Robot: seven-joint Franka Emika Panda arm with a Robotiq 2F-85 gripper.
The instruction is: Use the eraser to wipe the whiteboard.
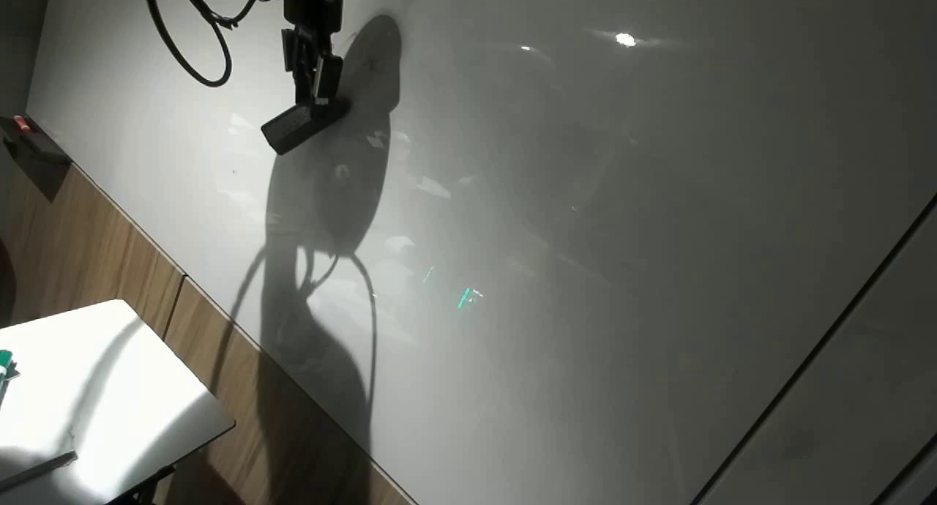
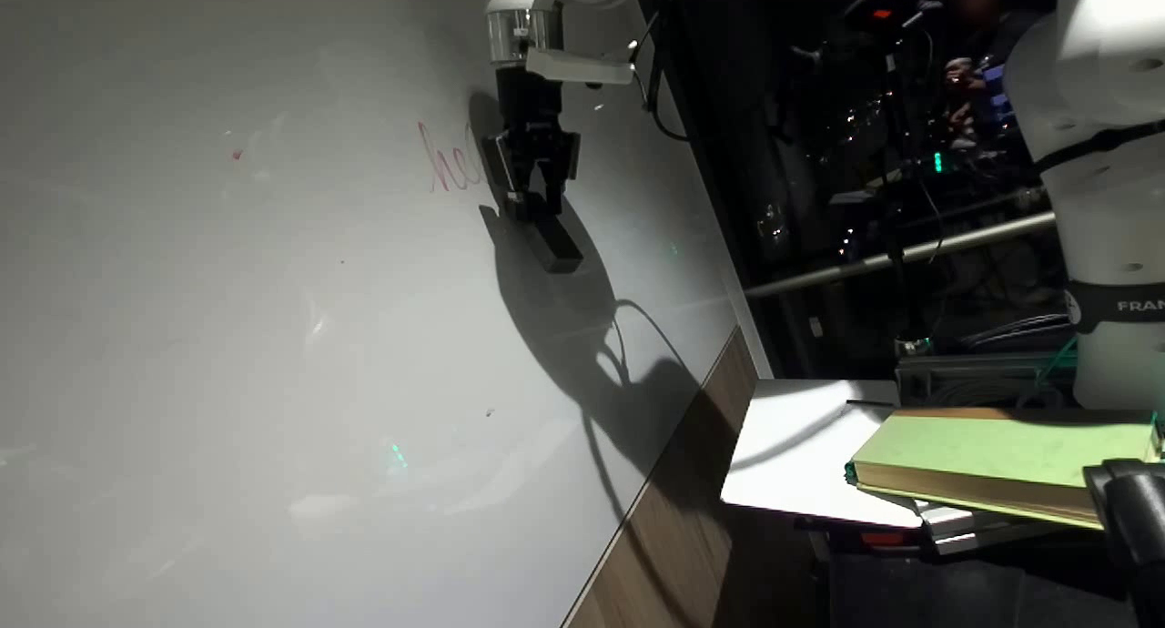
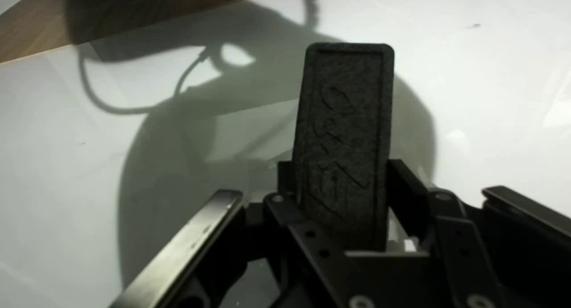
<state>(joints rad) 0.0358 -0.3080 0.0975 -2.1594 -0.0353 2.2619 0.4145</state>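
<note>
The whiteboard (image 1: 527, 219) fills most of both exterior views (image 2: 273, 337) and the background of the wrist view (image 3: 499, 93). The eraser (image 3: 345, 134) is a dark grey block with script scratched on its face. My gripper (image 3: 341, 183) is shut on its near end, one finger on each long side; the far end sticks out. In both exterior views the gripper (image 1: 316, 104) (image 2: 535, 205) holds the eraser (image 1: 296, 129) (image 2: 557, 248) near the board; contact cannot be told. Red handwriting (image 2: 450, 166) starts left of the gripper and runs behind it, partly hidden.
A red mark (image 2: 238, 155) lies further left on the board. A wood panel (image 1: 110, 234) borders the board. A small white tabletop (image 1: 110, 388) stands before it, with a green book (image 2: 1001, 450) on it. A dark holder (image 1: 40, 145) carries a red marker. Cables loop from the wrist.
</note>
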